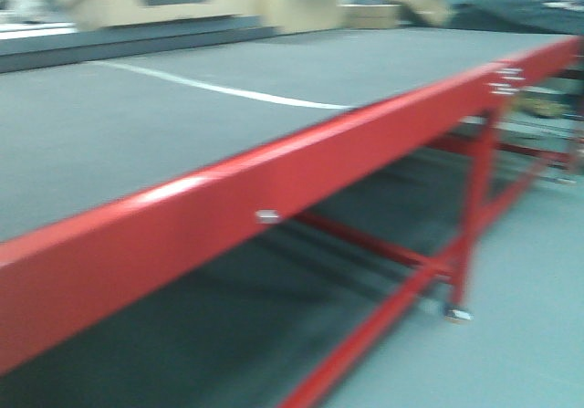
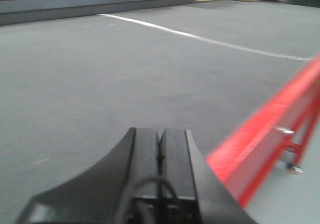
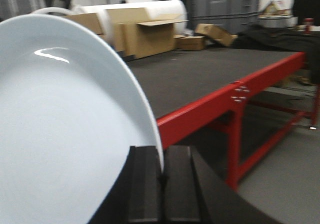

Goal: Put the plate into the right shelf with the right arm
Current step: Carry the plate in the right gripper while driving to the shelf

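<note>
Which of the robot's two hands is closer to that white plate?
Right. The right gripper is clamped on the rim of the plate. The left gripper hangs shut over the grey table, with no plate in its view.

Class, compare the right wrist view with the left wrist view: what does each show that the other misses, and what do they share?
Only the right wrist view shows the white plate, clamped by its rim in the right gripper, plus open cardboard boxes in the background. Only the left wrist view shows the left gripper, shut on nothing, and a white line crossing the grey surface. Both show the grey-topped table with its red frame.
</note>
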### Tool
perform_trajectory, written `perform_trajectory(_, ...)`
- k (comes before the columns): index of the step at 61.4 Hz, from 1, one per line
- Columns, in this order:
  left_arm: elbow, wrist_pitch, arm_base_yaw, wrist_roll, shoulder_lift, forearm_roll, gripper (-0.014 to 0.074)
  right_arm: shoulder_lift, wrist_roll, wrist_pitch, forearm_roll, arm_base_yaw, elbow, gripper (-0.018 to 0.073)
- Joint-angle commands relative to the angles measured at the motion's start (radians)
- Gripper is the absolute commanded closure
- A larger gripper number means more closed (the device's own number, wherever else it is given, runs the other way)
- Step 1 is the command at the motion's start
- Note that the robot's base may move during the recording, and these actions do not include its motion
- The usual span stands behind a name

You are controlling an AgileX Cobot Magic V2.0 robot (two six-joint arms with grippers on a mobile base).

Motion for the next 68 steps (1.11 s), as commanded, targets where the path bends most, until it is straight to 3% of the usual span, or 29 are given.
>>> perform_trajectory(1,0.010,-0.090,-0.002,-0.007,-0.010,-0.008,0.0724,0.006,-0.007,-0.090,0.000,-0.003,-0.030,0.0509)
perform_trajectory(68,0.010,-0.090,-0.002,-0.007,-0.010,-0.008,0.0724,0.008,-0.007,-0.090,0.000,-0.003,-0.030,0.0509)
